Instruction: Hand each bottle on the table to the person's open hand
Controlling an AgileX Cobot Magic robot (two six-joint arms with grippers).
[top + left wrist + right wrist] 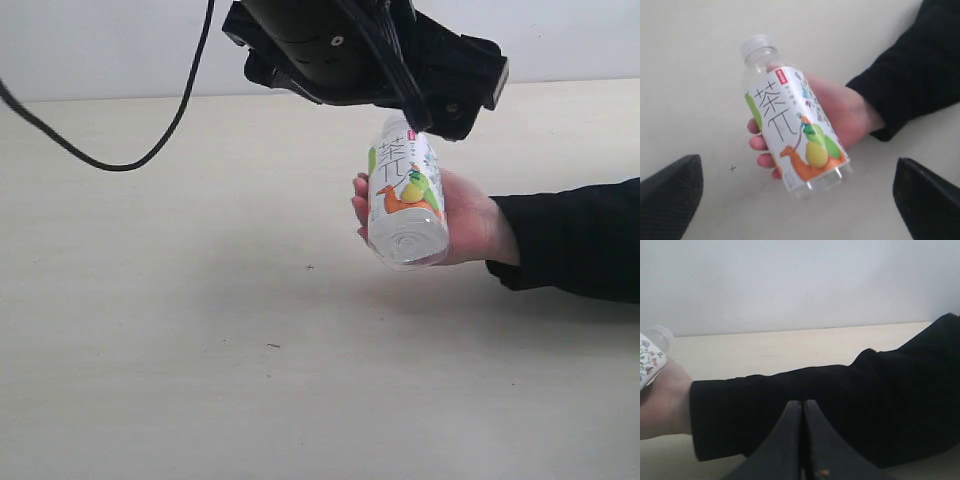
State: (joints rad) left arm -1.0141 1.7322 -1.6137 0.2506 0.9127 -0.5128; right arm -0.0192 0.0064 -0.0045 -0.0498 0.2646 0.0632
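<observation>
A clear bottle with a fruit-print label lies tilted in the person's open hand, base toward the exterior camera. In the left wrist view the same bottle rests on the palm, white cap pointing away. My left gripper hovers above it, open, its two black fingers far apart and touching nothing. In the exterior view its dark body hides the cap. My right gripper is shut on nothing, raised beside the black sleeve. The other bottles are out of view.
The person's black sleeve reaches in from the right across the pale beige table. A black cable hangs in a loop at the upper left. Small dark specks mark the tabletop.
</observation>
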